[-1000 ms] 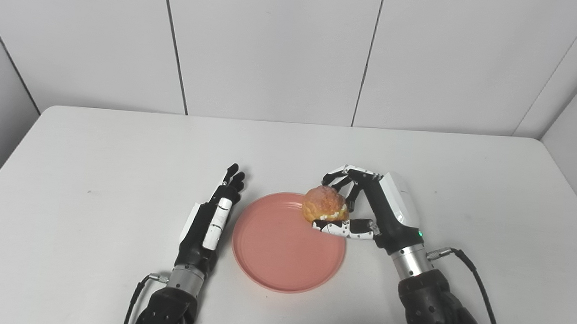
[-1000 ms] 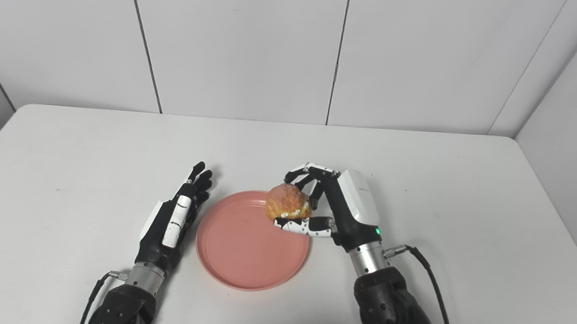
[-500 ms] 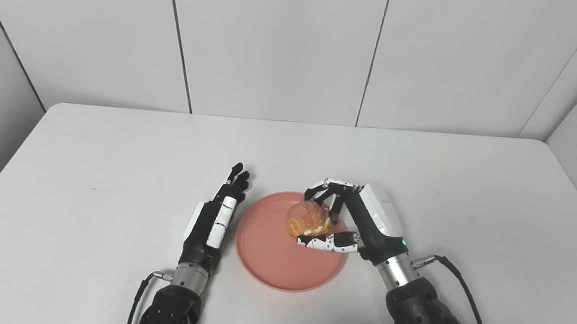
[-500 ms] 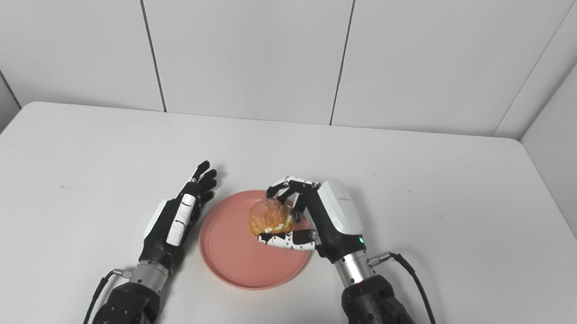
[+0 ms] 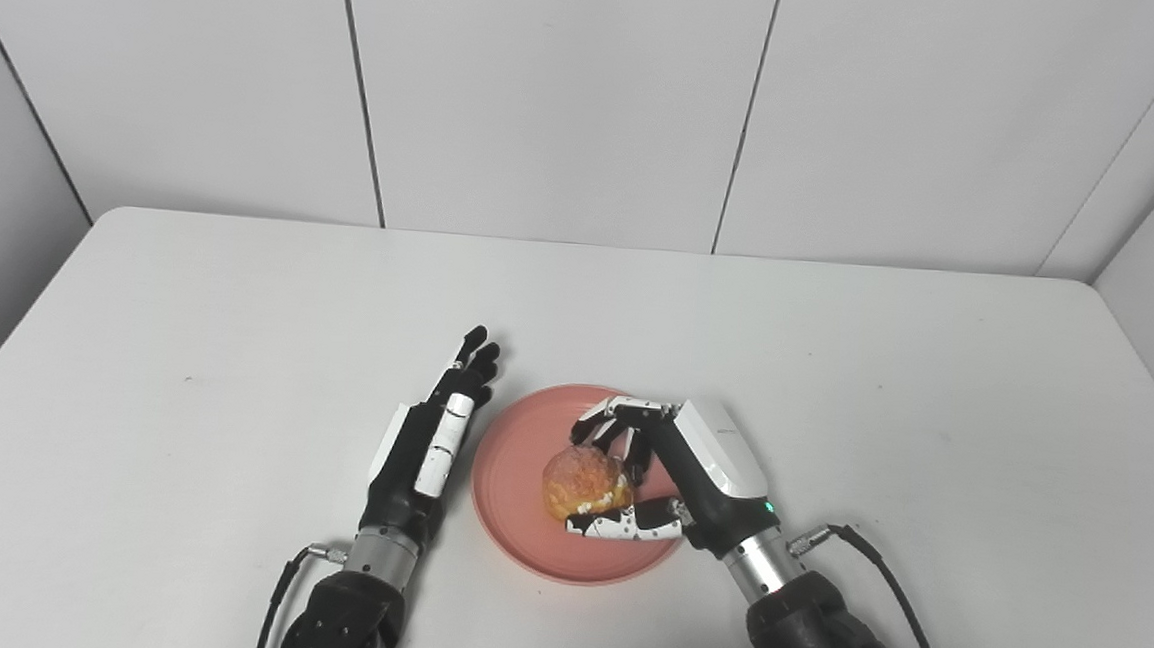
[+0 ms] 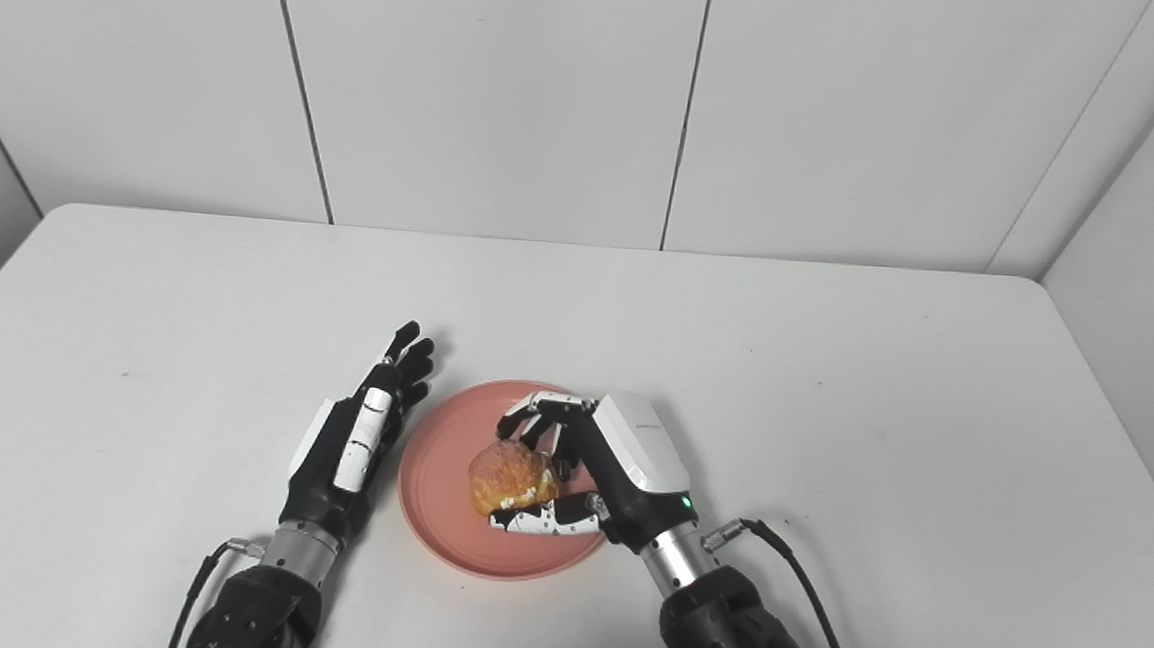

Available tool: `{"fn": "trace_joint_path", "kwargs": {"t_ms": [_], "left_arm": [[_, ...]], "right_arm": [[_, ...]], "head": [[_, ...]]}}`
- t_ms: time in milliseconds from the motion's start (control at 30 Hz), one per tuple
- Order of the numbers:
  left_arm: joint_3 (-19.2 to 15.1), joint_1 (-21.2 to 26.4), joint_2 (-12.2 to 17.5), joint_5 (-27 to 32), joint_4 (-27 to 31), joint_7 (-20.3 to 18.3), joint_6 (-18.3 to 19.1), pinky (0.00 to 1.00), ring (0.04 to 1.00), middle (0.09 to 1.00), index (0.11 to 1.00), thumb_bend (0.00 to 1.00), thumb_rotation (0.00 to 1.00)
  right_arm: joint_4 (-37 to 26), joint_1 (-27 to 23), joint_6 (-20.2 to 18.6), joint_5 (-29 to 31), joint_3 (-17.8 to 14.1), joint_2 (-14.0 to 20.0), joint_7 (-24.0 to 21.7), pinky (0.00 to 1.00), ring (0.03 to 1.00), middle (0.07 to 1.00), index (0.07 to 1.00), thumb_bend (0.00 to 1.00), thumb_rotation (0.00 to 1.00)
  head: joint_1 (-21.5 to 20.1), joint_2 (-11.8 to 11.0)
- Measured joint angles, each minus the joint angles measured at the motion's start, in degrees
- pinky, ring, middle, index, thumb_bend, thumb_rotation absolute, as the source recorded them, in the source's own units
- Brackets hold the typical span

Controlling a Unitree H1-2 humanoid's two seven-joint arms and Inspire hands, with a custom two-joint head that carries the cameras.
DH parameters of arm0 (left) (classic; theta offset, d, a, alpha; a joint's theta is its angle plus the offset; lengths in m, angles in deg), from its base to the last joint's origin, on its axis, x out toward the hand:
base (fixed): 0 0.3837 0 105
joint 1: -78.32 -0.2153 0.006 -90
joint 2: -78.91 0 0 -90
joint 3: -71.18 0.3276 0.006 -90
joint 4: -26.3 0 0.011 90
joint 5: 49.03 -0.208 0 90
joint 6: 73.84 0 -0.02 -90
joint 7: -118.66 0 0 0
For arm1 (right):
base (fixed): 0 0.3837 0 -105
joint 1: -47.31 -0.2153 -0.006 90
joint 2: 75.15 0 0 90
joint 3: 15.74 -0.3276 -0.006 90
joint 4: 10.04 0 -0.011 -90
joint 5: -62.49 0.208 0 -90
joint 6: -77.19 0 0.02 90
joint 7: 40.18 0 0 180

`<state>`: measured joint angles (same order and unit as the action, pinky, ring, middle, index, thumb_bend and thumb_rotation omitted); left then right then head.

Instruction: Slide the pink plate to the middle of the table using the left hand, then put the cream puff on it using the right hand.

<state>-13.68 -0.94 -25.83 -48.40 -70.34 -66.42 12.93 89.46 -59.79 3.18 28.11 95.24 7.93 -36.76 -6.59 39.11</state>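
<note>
While the pink plate (image 5: 525, 521) lies flat on the near middle of the white table (image 5: 835, 360), the right hand (image 5: 673, 475) reaches over its right half. This hand grips the cream puff (image 5: 582, 485): the fingers (image 5: 621, 422) curl over the far side of the pastry, and the thumb (image 5: 620, 527) lies under its near edge. The cream puff is over the centre of the plate; neither view shows whether its underside touches the plate surface.

The left hand (image 6: 354, 441) rests edge-on just beside the left rim of the plate, its fingers straight, held together and pointing to the far side. It holds nothing. No clear gap between this hand and the rim shows in either view, so contact cannot be confirmed.

In the left eye view the curled fingers of the right hand reach to the top of the pastry. The right eye view shows more of the plate's bare far-right rim behind the right hand. A black cable (image 6: 801, 588) runs from the right wrist toward the near right.
</note>
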Motion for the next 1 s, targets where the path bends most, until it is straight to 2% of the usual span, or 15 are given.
{"fn": "trace_joint_path", "kwargs": {"t_ms": [133,167,200,233,333,400,433,467,533,700,833,1000], "left_arm": [[0.05,0.0,0.04,0.0,-0.02,0.0,-0.01,0.95,0.957,0.954,0.94,0.65,1.0],[0.05,0.0,0.04,0.0,-0.02,0.0,-0.02,0.95,0.955,0.952,0.939,0.65,1.0],[0.05,0.0,0.04,0.0,-0.02,0.0,-0.02,0.95,0.955,0.952,0.939,0.65,1.0],[0.05,0.0,0.04,0.0,-0.02,0.0,-0.02,0.95,0.955,0.954,0.941,0.65,1.0],[0.07,0.0,0.04,-0.01,-0.02,0.0,-0.08,0.94,0.951,0.953,0.941,0.65,1.0],[0.08,0.0,0.05,-0.02,-0.04,0.0,-0.12,0.94,0.948,0.953,0.939,0.64,1.0],[0.08,0.0,0.06,-0.02,-0.04,0.0,-0.12,0.94,0.947,0.953,0.938,0.64,1.0],[0.08,0.0,0.06,-0.02,-0.04,0.0,-0.12,0.95,0.95,0.957,0.939,0.64,1.0],[0.08,0.0,0.07,-0.01,-0.05,0.0,-0.13,0.95,0.95,0.958,0.939,0.64,1.0],[0.06,0.0,0.07,0.14,-0.06,0.0,-0.14,0.95,0.949,0.956,0.936,0.63,1.0],[0.05,0.0,0.06,0.14,-0.06,0.0,-0.15,0.95,0.951,0.955,0.936,0.62,1.0],[0.05,0.0,0.02,0.12,-0.02,0.03,-0.14,0.96,0.952,0.955,0.933,0.62,1.0]], "right_arm": [[0.3,-0.16,0.59,-0.43,0.2,0.22,-0.18,0.53,0.623,0.531,0.469,0.51,0.0],[0.3,-0.23,0.79,-0.72,0.2,0.37,-0.18,0.56,0.645,0.596,0.48,0.51,0.04],[0.34,-0.31,1.11,-1.11,0.2,0.52,-0.15,0.56,0.65,0.621,0.483,0.5,0.06],[0.53,-0.43,1.98,-1.47,0.21,0.68,0.01,0.59,0.683,0.694,0.492,0.5,0.1],[1.31,-0.86,3.99,-2.41,0.34,1.28,0.69,0.68,0.774,0.793,0.498,0.5,0.13],[1.3,-0.92,4.86,-2.49,0.35,1.62,0.69,0.72,0.813,0.825,0.499,0.49,0.13],[1.28,-0.92,5.27,-2.63,0.36,1.82,0.69,0.73,0.822,0.832,0.499,0.49,0.14],[1.26,-0.92,5.49,-2.77,0.37,1.98,0.69,0.76,0.846,0.85,0.694,0.48,0.13],[0.99,-0.92,5.91,-3.41,0.4,2.38,0.67,0.78,0.858,0.863,0.76,0.47,0.15],[0.2,-0.93,6.48,-4.73,0.38,2.73,0.85,0.8,0.876,0.887,0.792,0.51,0.18],[0.15,-0.93,7.03,-5.33,0.38,2.93,0.93,0.81,0.879,0.902,0.795,0.54,0.3],[0.14,-0.93,7.47,-6.49,0.29,3.35,1.79,0.85,0.881,0.906,0.807,0.56,0.35]], "head": [[0.17,-0.09],[0.17,-0.09],[0.17,-0.09],[0.17,-0.09],[0.17,0.0],[0.17,0.0],[0.17,0.0],[0.17,0.0],[0.17,0.0],[0.17,0.0],[0.17,0.0],[0.17,0.0]]}}
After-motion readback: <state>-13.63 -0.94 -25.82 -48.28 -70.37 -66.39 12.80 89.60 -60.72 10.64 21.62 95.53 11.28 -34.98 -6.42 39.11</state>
